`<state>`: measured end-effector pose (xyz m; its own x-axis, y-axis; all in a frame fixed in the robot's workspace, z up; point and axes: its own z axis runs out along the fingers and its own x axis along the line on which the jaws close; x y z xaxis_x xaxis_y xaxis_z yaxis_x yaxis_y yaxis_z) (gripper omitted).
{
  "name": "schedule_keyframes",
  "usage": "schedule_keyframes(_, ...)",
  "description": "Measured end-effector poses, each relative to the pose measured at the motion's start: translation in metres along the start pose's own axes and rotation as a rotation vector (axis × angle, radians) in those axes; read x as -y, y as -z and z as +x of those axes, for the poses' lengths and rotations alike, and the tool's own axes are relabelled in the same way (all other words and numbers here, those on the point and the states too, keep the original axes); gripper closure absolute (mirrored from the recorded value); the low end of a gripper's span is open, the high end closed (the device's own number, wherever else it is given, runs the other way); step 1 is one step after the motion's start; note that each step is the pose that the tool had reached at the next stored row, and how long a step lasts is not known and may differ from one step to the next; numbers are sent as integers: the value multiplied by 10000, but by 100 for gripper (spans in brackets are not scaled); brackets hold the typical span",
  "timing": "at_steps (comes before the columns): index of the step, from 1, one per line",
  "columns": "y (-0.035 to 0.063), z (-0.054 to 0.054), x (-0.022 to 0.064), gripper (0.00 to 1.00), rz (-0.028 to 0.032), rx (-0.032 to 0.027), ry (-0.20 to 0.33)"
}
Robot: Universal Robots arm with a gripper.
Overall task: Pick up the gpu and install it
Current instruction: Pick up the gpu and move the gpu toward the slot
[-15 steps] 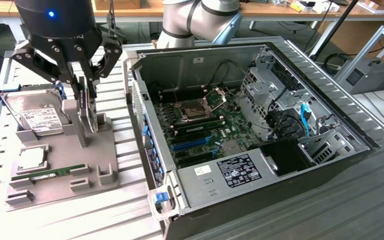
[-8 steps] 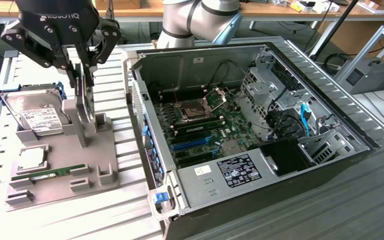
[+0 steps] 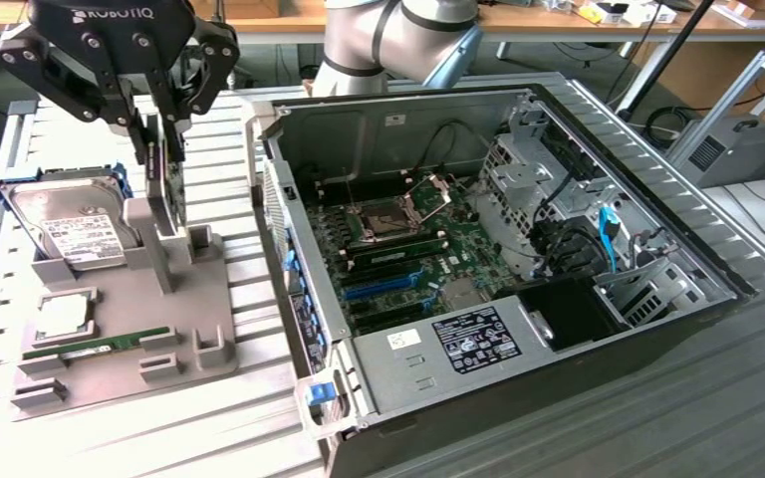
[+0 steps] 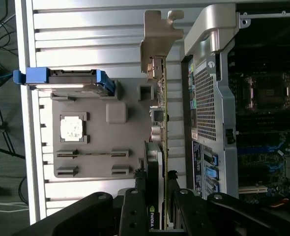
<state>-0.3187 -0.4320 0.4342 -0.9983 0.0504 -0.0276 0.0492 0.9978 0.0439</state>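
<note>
The gpu (image 3: 160, 194) stands upright on edge at the grey parts holder (image 3: 210, 299), on the exterior view's left. My gripper (image 3: 159, 134) comes down on it from above and is shut on its top edge, a finger on each face. Seen edge-on from the wrist, the gpu (image 4: 159, 103) runs away from my gripper (image 4: 156, 199). Its black cooler sits between the pads, and its silver bracket (image 4: 157, 34) is at the far end. I cannot tell whether the card's lower edge is clear of the holder's stand.
On the holder lie a hard drive (image 3: 77, 224) in a blue caddy, a CPU (image 3: 64, 314) and a RAM stick (image 3: 97, 344). The open computer case (image 3: 356, 383) lies on the exterior view's right, its motherboard (image 3: 396, 259) and blue slots facing up. The case wall (image 4: 209, 98) is close beside the card.
</note>
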Motion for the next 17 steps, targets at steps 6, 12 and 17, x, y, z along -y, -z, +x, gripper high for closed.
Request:
schedule_keyframes(6,0,-17,-1,73,1,0,2)
schedule_keyframes(12,-4,-153,-8,73,1,0,0)
schedule_keyframes(17,-7,-267,-14,73,1,-1,0)
